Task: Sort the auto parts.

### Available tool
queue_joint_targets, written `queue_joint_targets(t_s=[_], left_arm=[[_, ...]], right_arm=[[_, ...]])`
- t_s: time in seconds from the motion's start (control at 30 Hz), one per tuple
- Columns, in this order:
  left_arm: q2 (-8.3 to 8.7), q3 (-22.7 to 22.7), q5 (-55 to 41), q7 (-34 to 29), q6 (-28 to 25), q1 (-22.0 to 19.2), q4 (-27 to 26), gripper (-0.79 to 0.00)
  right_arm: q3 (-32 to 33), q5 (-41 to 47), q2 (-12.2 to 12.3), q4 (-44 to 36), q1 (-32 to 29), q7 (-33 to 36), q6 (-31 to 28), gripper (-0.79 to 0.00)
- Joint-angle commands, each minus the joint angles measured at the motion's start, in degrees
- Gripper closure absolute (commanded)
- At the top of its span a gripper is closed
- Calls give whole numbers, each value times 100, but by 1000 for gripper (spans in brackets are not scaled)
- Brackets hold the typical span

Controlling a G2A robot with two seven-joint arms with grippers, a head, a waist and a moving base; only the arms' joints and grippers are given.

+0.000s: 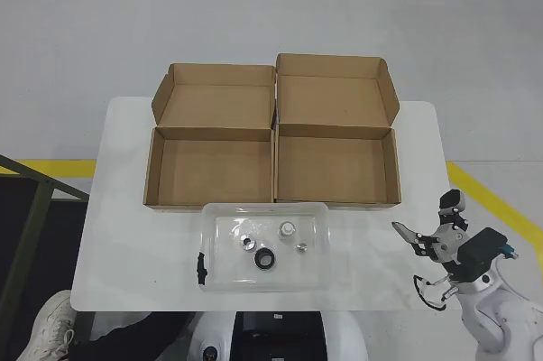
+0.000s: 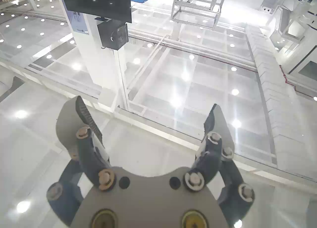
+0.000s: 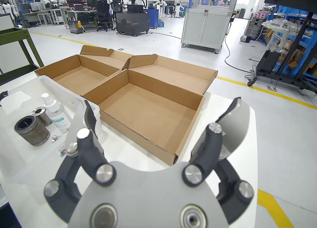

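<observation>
Auto parts [image 1: 265,260] lie hazy inside the clear bin [image 1: 219,209]; left tool [image 2: 146,110] and right tool [image 3: 162,105] gape empty.

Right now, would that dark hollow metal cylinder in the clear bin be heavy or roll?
The dark hollow metal cylinder looks thick-walled, so probably heavy. It stands on end, seemingly stable; tipped, its round side would likely roll.

On my white worktop [image 1: 127,253], an open brown cardboard box [image 1: 213,171] on the far left touches a second open brown cardboard box [image 1: 330,170] on its right. Just before them, at the middle of the near edge, lies a clear plastic bin [image 1: 219,271]. In it, a small spray bottle [image 1: 288,230] stands farthest back, with a short metal sleeve [image 1: 248,243] to its left and a small metal fitting [image 1: 300,246] to its right. A dark cylindrical bearing [image 1: 265,261] is nearest me. My right tool [image 1: 407,253] hangs right of the bin, apart from it.
</observation>
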Motion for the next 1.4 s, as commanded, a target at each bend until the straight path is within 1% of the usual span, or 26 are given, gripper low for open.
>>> queue_joint_targets(t_s=[0.0, 0.7, 0.77, 1.0, 1.37], left_arm=[[0, 0, 0, 0, 0, 0, 0, -784], [0, 0, 0, 0, 0, 0, 0, -785], [0, 0, 0, 0, 0, 0, 0, -785], [0, 0, 0, 0, 0, 0, 0, -785], [0, 0, 0, 0, 0, 0, 0, -785]], right_arm=[[0, 0, 0, 0, 0, 0, 0, -785], [2, -12, 0, 9, 2, 35, 31, -785], [-52, -94, 6, -52, 38, 261, 93, -785], [-410, -371, 55, -332, 275, 970, -240, -785], [-1486, -858, 108, -904, 721, 1949, -869, -785]])
